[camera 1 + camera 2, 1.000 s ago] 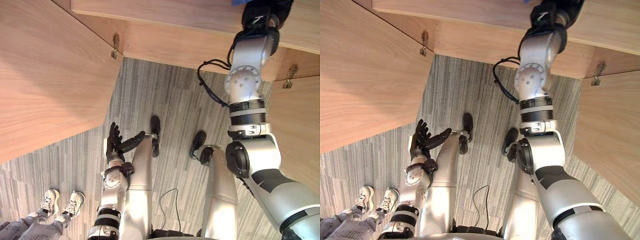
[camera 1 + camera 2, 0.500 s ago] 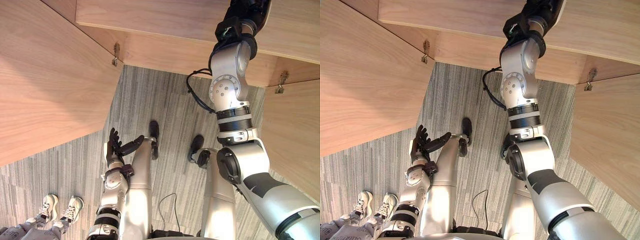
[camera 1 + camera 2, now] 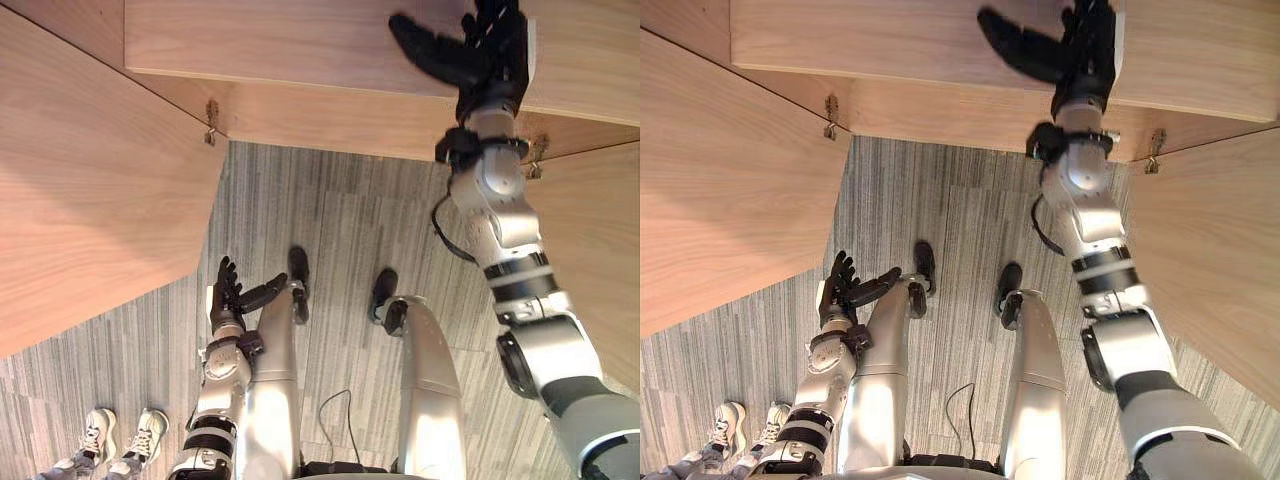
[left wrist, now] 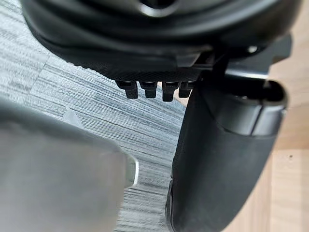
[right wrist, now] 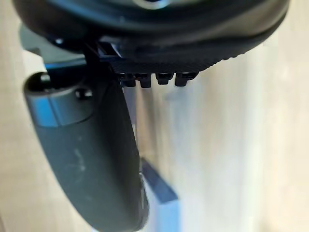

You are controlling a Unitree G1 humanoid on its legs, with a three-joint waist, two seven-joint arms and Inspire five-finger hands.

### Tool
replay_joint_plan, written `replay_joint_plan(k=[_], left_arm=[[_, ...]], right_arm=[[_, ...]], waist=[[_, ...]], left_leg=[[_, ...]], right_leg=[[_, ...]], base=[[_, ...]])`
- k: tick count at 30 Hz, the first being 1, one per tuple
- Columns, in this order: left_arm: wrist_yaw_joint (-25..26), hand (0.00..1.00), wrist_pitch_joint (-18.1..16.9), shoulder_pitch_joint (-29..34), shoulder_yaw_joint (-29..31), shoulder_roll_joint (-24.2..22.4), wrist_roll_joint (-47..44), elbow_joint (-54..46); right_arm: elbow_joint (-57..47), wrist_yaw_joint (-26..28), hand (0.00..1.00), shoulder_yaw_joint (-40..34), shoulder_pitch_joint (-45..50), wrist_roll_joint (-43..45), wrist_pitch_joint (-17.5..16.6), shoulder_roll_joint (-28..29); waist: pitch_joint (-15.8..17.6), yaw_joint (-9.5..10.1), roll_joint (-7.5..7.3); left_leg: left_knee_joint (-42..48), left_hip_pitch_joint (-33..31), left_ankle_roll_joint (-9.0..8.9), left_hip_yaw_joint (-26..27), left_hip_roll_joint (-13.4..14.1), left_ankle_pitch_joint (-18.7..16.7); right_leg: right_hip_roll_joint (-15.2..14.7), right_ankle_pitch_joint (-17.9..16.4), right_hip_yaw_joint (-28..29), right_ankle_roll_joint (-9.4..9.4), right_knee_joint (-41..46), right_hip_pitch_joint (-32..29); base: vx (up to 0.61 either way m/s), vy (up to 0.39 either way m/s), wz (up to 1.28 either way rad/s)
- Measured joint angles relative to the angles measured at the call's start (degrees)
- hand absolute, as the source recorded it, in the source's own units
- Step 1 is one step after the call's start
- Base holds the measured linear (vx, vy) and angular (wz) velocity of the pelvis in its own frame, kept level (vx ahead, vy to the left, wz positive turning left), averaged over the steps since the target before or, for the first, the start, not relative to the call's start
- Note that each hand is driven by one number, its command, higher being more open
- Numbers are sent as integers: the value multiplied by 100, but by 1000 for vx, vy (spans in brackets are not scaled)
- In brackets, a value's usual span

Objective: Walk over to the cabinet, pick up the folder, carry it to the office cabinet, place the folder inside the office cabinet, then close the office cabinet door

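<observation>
Right hand (image 3: 488, 58), fingers spread and empty, hovers at the office cabinet (image 3: 300, 45) shelf. The blue folder (image 5: 160, 187) lies inside the cabinet, just beside its thumb. Left hand (image 3: 228, 296) hangs relaxed, well below the cabinet. Placing looks done; the next move is probably swinging the open door (image 3: 90, 200) shut.
</observation>
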Motion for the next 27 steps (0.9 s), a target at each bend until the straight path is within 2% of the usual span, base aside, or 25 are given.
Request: replay_joint_plan(k=[6,9,12,17,22,27], left_arm=[[-232,100,-91,312,-104,195,215,-6],[-258,100,-110,312,-140,252,266,40],[-343,100,-118,312,-166,275,272,100],[-407,100,-152,297,-201,270,269,95],[-435,100,-156,297,-204,280,270,98],[-385,100,-159,296,-200,268,271,61]], right_arm=[[-169,765,0,867,399,-939,-57,-1098],[-132,935,0,1022,405,-1500,-60,-1301],[-107,1253,0,1364,471,-2046,-67,-1459],[-138,1528,0,1667,751,-2201,-64,-1452],[-488,1571,0,1532,995,-2112,-68,-1225],[-694,929,0,875,885,-2330,-94,-456]], waist=[[-88,-91,-175],[-132,-76,-255],[-136,-53,-262],[-150,91,-287],[-150,91,-287],[-150,110,-287]], left_leg=[[-171,199,19,114,13,-11],[-224,264,22,173,30,-13],[-257,351,26,233,80,-16],[-272,365,75,388,133,-35],[-253,359,109,422,125,-54],[-253,319,112,430,121,-53]], right_leg=[[-16,17,0,15,-183,176],[-47,18,-36,14,-223,237],[-75,18,-163,14,-301,389],[-100,17,-171,14,-303,390],[-124,15,-167,16,-303,386],[-127,15,-162,16,-302,331]], base=[[-4,-6,-3],[0,0,0],[9,-21,6],[-12,-7,0],[-14,-7,0],[-11,-14,0]])
